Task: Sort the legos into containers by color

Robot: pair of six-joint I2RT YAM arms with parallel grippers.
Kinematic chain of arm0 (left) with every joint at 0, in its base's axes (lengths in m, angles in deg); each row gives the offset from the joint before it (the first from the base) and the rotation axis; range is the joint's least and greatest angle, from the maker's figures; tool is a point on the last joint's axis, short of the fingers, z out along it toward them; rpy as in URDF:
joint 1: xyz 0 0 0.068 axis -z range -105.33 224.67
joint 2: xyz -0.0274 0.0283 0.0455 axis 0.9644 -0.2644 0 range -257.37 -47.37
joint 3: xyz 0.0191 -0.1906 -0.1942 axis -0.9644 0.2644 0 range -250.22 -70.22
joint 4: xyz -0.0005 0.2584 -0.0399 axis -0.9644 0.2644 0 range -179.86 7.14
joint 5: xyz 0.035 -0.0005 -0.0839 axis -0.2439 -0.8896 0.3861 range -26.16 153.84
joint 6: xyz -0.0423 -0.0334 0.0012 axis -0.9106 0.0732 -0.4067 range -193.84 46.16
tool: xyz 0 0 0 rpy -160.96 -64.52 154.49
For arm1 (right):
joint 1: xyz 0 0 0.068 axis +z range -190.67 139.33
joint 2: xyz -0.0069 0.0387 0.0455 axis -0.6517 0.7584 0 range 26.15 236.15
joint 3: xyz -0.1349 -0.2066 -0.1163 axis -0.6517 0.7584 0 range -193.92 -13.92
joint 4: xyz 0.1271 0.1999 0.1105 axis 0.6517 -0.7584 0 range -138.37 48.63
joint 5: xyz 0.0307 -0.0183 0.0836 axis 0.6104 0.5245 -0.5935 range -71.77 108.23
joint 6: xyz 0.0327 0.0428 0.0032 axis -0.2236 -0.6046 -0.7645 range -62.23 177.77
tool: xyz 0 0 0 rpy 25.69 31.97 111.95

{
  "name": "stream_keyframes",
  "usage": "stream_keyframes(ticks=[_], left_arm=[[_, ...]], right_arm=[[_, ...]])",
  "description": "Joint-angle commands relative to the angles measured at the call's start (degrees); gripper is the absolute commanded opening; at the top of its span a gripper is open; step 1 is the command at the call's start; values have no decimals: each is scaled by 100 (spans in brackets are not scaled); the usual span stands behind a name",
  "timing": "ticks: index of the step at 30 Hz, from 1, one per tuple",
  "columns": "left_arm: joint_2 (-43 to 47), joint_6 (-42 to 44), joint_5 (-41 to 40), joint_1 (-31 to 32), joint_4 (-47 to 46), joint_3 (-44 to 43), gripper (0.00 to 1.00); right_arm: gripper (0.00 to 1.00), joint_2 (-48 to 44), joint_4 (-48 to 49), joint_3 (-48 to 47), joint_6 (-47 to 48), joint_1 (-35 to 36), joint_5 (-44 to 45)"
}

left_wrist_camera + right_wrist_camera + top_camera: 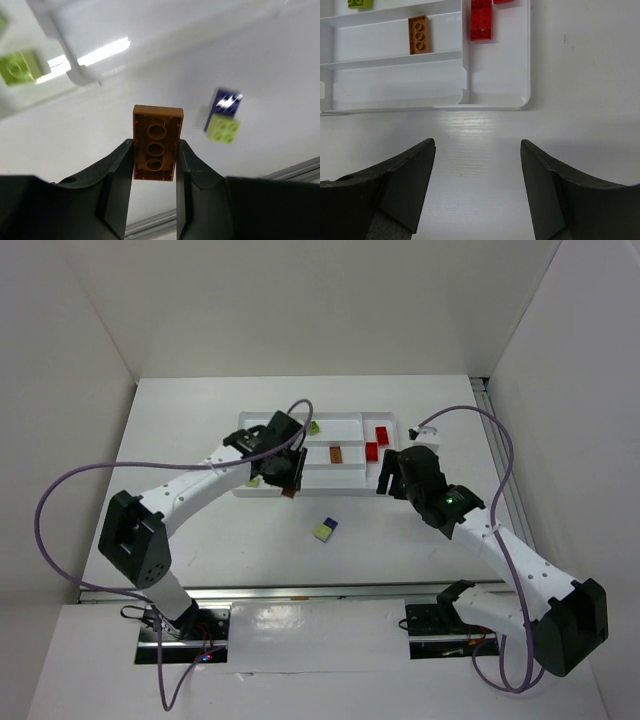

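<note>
Left fingers [117, 185], lower centre, clamped on a brown brick [156, 142] by its long sides, evidently bound for the matching compartment of the tray [335, 476]. Right fingers [405, 185] apart, empty. Purple-lime pair [325, 529] lies unsorted on the bench [220, 550], centre.

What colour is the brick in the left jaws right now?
Brown-orange; the brick shows best in the left wrist view.

Right claw [476, 150] spread, empty; tray [495, 75] holds brown-orange lego [418, 34], red legos [481, 22], lime lego [359, 3]
</note>
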Motion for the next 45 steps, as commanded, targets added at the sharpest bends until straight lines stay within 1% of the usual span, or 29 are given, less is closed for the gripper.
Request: stream_keyframes(ticks=[1, 2, 4, 5, 8, 9, 12, 13, 14, 17, 18, 20, 21, 22, 23, 24, 26, 29, 30, 32, 33, 35, 36, 37, 39, 40, 41, 43, 45], left_arm=[[-93, 208, 185, -349, 265, -812, 0], [-425, 208, 185, -350, 317, -1197, 0], [-805, 94, 272, -543, 378, -1595, 0], [-1224, -45, 386, -544, 431, -2040, 0], [-1781, -379, 475, -711, 371, -2762, 0], [-2095, -450, 536, -772, 370, -2913, 0], [-2528, -582, 597, -886, 203, -3467, 0], [-2808, -583, 598, -887, 203, -3599, 0], [-2924, -644, 598, -887, 203, -3809, 0], [-3267, -723, 545, -1009, 203, -4039, 1], [-3329, -793, 406, -1010, 203, -4040, 11], [-3443, -794, 405, -1062, 203, -4215, 26], [-3496, -846, 405, -1062, 273, -4216, 37], [-3496, -846, 352, -1062, 273, -4216, 61], [-3496, -916, 352, -1062, 273, -4216, 72], [-3322, -969, 352, -1062, 273, -4085, 80], [-3163, -970, 492, -1062, 81, -3935, 84], [-2812, -786, 422, -922, 1, -3794, 84], [-2697, -724, 361, -765, 1, -3698, 81], [-2260, -504, 361, -554, 54, -3260, 76], [-2074, -443, 361, -309, 54, -2770, 75], [-1705, -267, 361, -44, -94, -2171, 75], [-1320, -206, 361, 201, -192, -1863, 78], [-1125, -127, 448, 325, -306, -1208, 81], [-712, -73, 588, 649, -491, -729, 91], [-623, -73, 659, 747, -561, -396, 93], [-561, -73, 842, 826, -562, -279, 95], [-508, -125, 844, 1089, -614, -121, 95], [-455, -126, 652, 1301, -614, -32, 95]], right_arm=[[76, 8, 52, -43, -54, 41, 126], [76, 8, 52, -43, -54, 41, 126], [76, 8, 52, -43, -54, 41, 126], [76, 8, 52, -43, -54, -11, 126], [76, -53, 104, -43, -107, -11, 126], [76, -53, 105, -43, -107, -11, 65], [76, -53, 105, -43, -107, -11, 3], [76, -53, 157, -43, -107, -11, -58], [76, -53, 210, -43, -107, -11, -110], [76, -53, 210, 9, -160, -11, -164], [76, -53, 262, 9, -160, -11, -164], [76, -53, 263, 9, -212, -64, -164], [76, -53, 263, 62, -213, -64, -164], [76, -53, 263, 62, -213, -64, -164], [76, -53, 263, 62, -213, -64, -164], [76, -53, 324, 62, -213, -64, -164], [76, -53, 324, 62, -213, -64, -164], [76, -53, 324, 62, -213, -64, -164], [76, -53, 324, 62, -213, -64, -164], [76, -114, 255, 62, -213, -64, -94], [76, -167, 254, 62, -213, -64, -41], [76, -167, 201, 62, -265, -64, -41], [76, -167, 201, 62, -265, -64, -41], [76, -167, 149, 62, -265, -64, -41], [76, -167, 149, 115, -265, -64, -41], [76, -167, 149, 115, -265, -64, -41], [76, -167, 149, 115, -265, -64, -41], [76, -167, 87, 115, -265, -64, -41], [76, -220, 26, 115, -265, -64, -41]])
